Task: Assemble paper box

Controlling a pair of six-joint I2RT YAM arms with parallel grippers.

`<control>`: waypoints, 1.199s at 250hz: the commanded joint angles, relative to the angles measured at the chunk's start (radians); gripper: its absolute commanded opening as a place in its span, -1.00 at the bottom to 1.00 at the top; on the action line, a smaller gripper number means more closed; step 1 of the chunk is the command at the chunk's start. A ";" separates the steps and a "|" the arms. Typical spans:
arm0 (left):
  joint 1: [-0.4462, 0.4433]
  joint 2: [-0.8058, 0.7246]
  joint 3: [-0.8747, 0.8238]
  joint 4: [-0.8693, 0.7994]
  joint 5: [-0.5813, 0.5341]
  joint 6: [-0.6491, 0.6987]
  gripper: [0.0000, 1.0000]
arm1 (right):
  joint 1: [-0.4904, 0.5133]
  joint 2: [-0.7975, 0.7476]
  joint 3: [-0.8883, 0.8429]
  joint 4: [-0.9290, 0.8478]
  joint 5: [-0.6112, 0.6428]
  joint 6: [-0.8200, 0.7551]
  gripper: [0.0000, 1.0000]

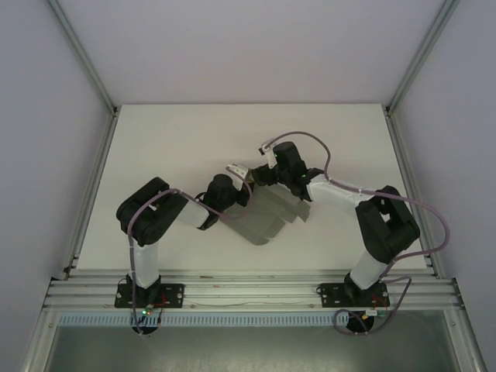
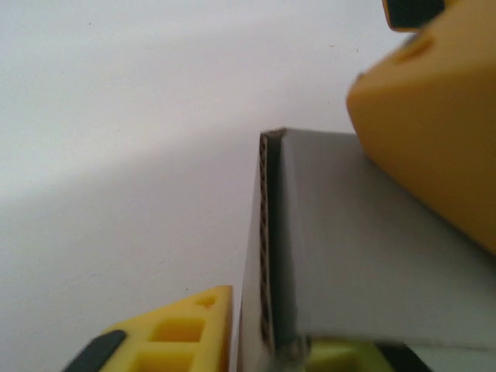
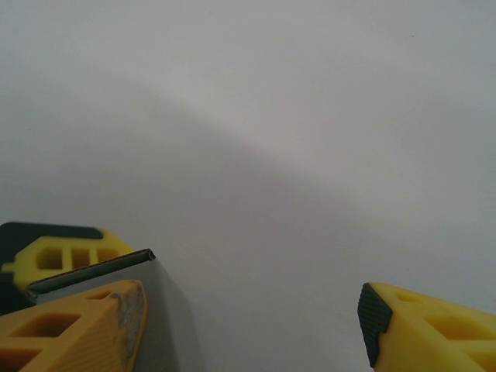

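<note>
Grey paper box (image 1: 270,219) on table (image 1: 155,155) centre

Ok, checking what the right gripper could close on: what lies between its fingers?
In the right wrist view, the right gripper's gap is mostly bare table; the cardboard sits right beside one finger.

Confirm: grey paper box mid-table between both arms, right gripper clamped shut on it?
Wrong on the grip: the right wrist view shows the right gripper open, fingers wide apart, the paper box beside one of them. Rest stands.
</note>
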 commanded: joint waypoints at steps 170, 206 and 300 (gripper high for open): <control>0.074 -0.112 0.097 -0.363 0.039 -0.196 -1.00 | -0.059 -0.497 -0.199 -0.307 0.124 0.278 0.75; 0.082 -0.164 0.098 -0.421 0.136 -0.225 -1.00 | -0.084 -0.672 -0.294 -0.341 -0.099 0.232 0.76; 0.086 -0.240 0.127 -0.487 0.230 -0.232 -1.00 | -0.087 -0.596 -0.253 -0.332 -0.189 0.166 -0.07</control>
